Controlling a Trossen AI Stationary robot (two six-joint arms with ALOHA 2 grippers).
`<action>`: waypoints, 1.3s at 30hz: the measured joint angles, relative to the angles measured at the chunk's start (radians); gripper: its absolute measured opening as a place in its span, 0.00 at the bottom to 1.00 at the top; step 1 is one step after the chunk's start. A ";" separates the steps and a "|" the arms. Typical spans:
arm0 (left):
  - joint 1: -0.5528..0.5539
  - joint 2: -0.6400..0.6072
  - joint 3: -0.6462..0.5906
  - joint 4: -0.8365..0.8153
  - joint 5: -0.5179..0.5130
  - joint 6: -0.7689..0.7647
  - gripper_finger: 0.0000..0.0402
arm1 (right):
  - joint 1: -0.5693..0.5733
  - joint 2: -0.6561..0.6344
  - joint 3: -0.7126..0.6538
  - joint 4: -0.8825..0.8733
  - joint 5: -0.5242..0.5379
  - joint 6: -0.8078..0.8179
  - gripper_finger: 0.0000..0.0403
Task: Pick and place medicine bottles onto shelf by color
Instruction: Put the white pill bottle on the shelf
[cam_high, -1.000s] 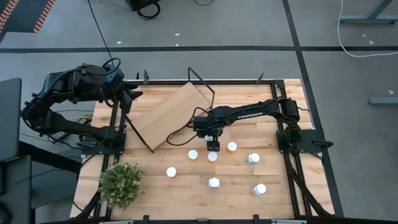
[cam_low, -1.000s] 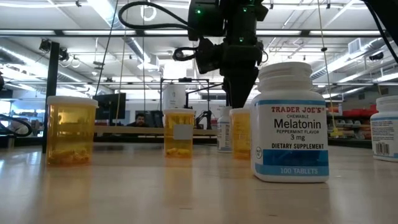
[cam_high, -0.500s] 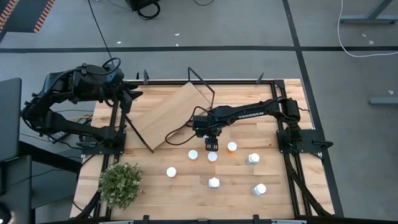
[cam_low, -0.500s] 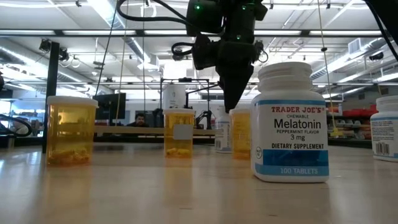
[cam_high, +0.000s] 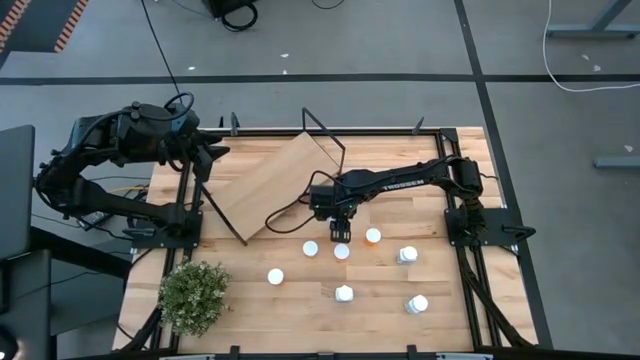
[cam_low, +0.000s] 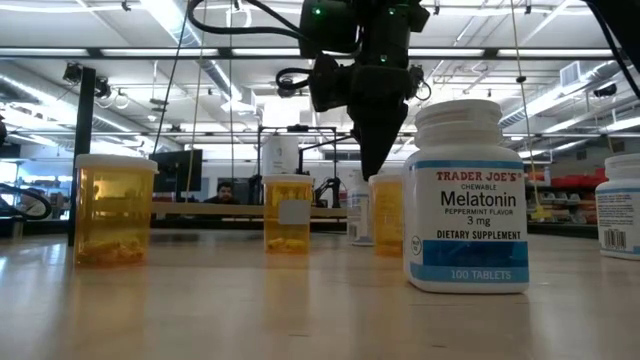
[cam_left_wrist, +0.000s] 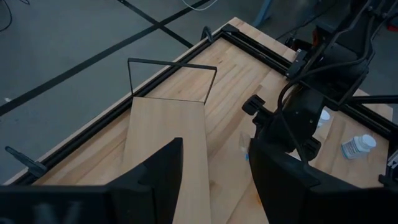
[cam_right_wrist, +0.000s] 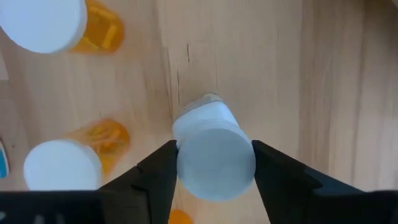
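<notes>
My right gripper points down at the table's middle, shut on a white-bodied medicine bottle with a white cap. Other white-capped bottles stand around it on their bases: orange ones and white ones. The shelf, a light-wood board on black wire legs, lies slantwise at the far left of the middle. My left gripper waits open, raised over the table's far left corner. My right gripper pinches the white bottle's cap between its two fingers, one on each side. The fingers come from above, pointing down. In the low view the bottle stands upright under the fingers, its base on the table.
A small green plant stands at the near left corner. More bottles stand at the near side. A black frame runs along the table's edges. In the low view a large white Melatonin bottle stands closest to the camera.
My right gripper has shut over the white bottle, its fingers drawing in onto the cap while the hand stayed over the same spot. The bottle still stands on the table.
</notes>
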 joint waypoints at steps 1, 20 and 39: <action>0.000 0.000 0.000 0.000 0.000 0.000 0.47 | -0.003 0.000 0.020 -0.010 -0.002 0.001 0.49; 0.000 0.002 0.000 0.028 0.000 0.000 0.44 | -0.276 -0.002 0.392 -0.065 0.002 0.112 0.50; 0.000 0.002 0.000 0.032 -0.008 0.000 0.43 | -0.307 -0.002 0.392 -0.015 -0.088 0.208 0.50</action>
